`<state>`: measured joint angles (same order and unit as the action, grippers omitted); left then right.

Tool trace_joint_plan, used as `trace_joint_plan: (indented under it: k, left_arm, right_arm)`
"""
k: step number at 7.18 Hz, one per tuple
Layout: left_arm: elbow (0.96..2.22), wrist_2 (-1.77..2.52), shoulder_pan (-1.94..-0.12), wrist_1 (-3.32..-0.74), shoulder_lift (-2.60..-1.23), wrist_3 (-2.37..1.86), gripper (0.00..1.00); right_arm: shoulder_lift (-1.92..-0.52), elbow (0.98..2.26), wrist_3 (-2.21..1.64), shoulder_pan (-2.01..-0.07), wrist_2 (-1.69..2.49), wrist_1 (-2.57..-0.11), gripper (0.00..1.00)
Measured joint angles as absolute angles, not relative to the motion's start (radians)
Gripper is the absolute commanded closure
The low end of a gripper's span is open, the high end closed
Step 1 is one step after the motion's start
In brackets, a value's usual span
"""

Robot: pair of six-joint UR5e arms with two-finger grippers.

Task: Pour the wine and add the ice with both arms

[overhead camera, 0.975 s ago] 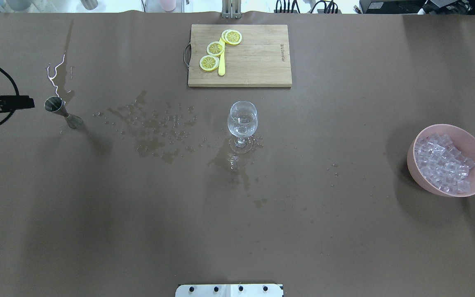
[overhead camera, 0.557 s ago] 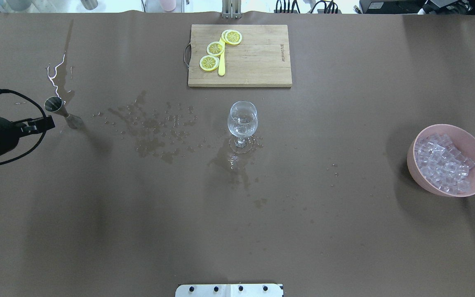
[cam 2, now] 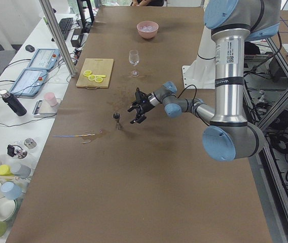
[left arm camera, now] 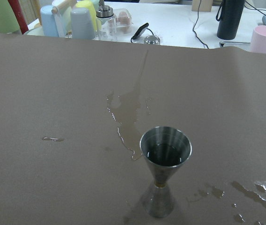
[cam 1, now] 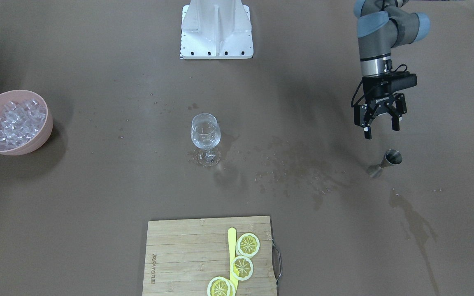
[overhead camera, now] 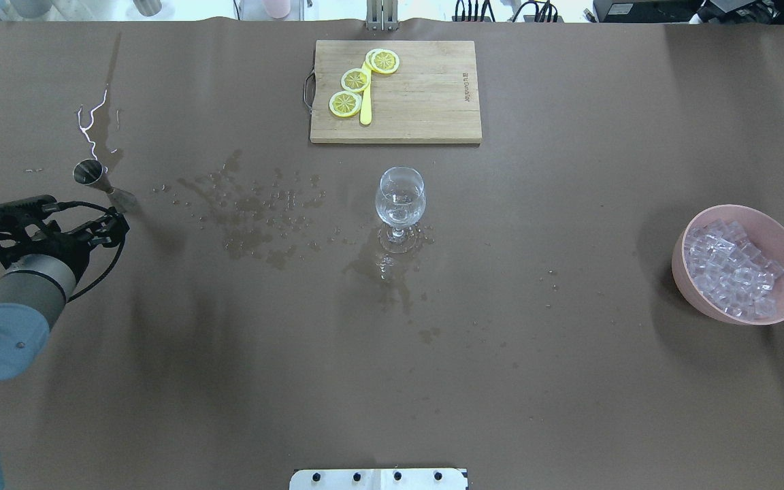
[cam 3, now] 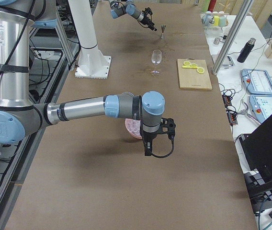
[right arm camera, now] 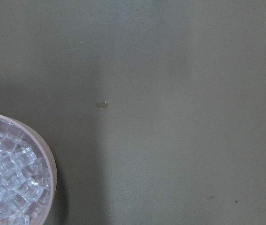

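**Front-facing view:** The ice [cam 1: 12, 121] is a heap of small, clear, glassy cubes. It fills a pink bowl [cam 1: 35, 144] at the table's 9 o'clock edge. A wine glass [cam 1: 205, 133] stands mid-table. A steel jigger [cam 1: 385, 162] stands well apart at the glass's 3 o'clock. The left gripper [cam 1: 381, 130] hangs near the jigger's 12 o'clock, fingers spread and holding nothing. White lettering on its body appears to read ROBOTIQ. At 6 o'clock, a cutting board [cam 1: 179, 255] bears a brand stamp too small to read.

**Overhead view:** The ice [overhead camera: 729, 269] sits at 3 o'clock and the left gripper [overhead camera: 113, 227] at 9 o'clock.

**Right-side view:** Only here does the right gripper [cam 3: 148, 149] show. It points down beside the bowl, and I cannot tell how its fingers are set.

**Left wrist view:** This view looks inside the jigger [left arm camera: 165, 168], where liquid shows. A wet streak [left arm camera: 126, 112] lies beyond it at 11 o'clock.

**Right wrist view:** The ice [right arm camera: 9, 183] fills the 8 o'clock corner, and each cube's edges are plain to see.
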<state>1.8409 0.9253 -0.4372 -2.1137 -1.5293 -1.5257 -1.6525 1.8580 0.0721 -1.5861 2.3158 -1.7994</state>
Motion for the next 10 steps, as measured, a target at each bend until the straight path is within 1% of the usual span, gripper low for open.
trace_joint_plan:
  k: [2, 3, 8, 10]
  left_arm:
    - [1.72, 0.843, -0.422, -2.114, -1.608, -1.575, 0.02]
    - [1.681, 0.829, -0.421, -2.115, -1.629, -1.582, 0.03]
    - [1.633, 0.768, -0.444, -2.112, -1.646, -1.581, 0.03]
    - [1.597, 0.731, -0.465, -2.111, -1.692, -1.584, 0.03]
  right_arm:
    - [-1.652, 1.861, 0.072, -1.586, 2.316, -1.799, 0.0]
    - [-1.652, 1.862, 0.072, -1.586, 2.316, -1.799, 0.0]
    - [-1.652, 1.861, 0.073, -1.586, 2.316, -1.799, 0.0]
    - [-1.652, 1.861, 0.074, -1.586, 2.317, -1.799, 0.0]
